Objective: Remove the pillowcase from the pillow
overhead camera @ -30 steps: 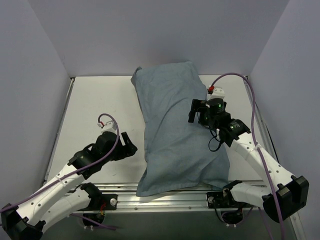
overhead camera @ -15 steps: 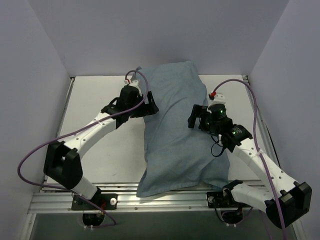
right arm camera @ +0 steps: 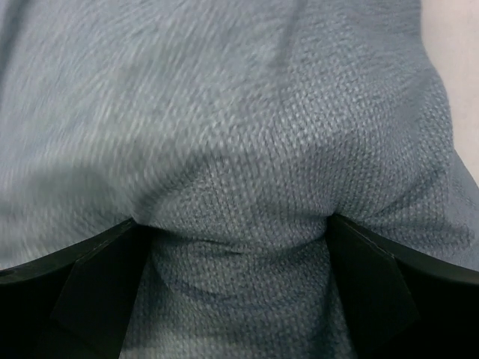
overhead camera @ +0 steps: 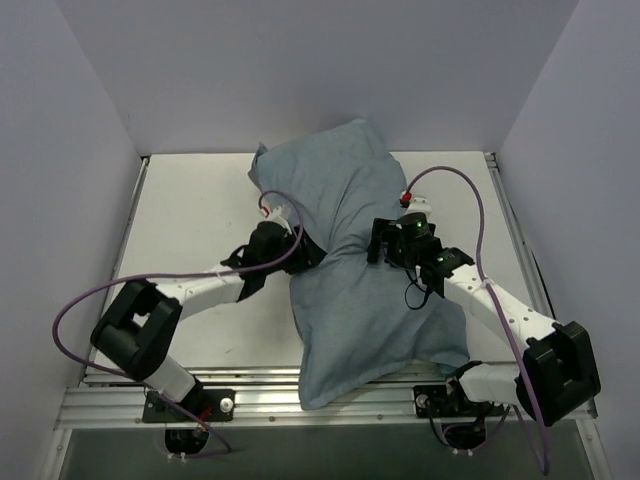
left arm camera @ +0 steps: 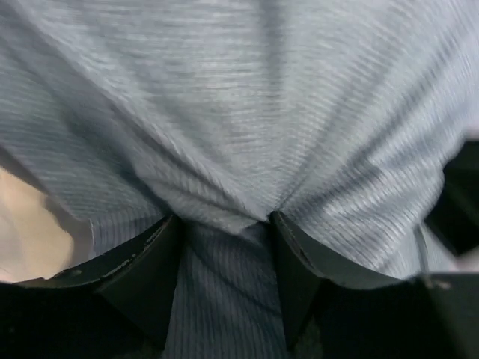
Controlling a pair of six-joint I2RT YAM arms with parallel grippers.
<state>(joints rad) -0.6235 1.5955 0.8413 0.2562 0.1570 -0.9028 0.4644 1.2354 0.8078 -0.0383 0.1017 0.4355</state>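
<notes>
pillowcase: soft slate-blue fabric pillowcase (overhead camera: 370,310), plain face up, stuffed plump. It lies lengthwise down the middle of the flat white tabletop (overhead camera: 190,210). The far end is near the back wall and skewed left. The near end hangs over the aluminium rail (overhead camera: 250,385) at the table's front edge.
shape: cinched to a narrow waist about halfway along, with one gripper on each side there.
pillow: inside the cover, none of it showing in any view.
left gripper: black two-finger left gripper (overhead camera: 312,255) (left arm camera: 224,218) is at the left side of the waist. The jaws are partly closed and pinch a fold of the blue fabric. Both fingers (left arm camera: 146,262) bite into the cloth, and creases fan out from the tips.
right gripper: black two-finger right gripper (overhead camera: 378,243) (right arm camera: 233,223) is at the right side of the waist. The jaws are spread wide and pushed into the cover. Fabric bulges between the fingers (right arm camera: 97,277) and touches both. Can't tell if that counts as a hold.
cabling: a purple cable (overhead camera: 75,310) loops off the left arm over the tabletop.
</notes>
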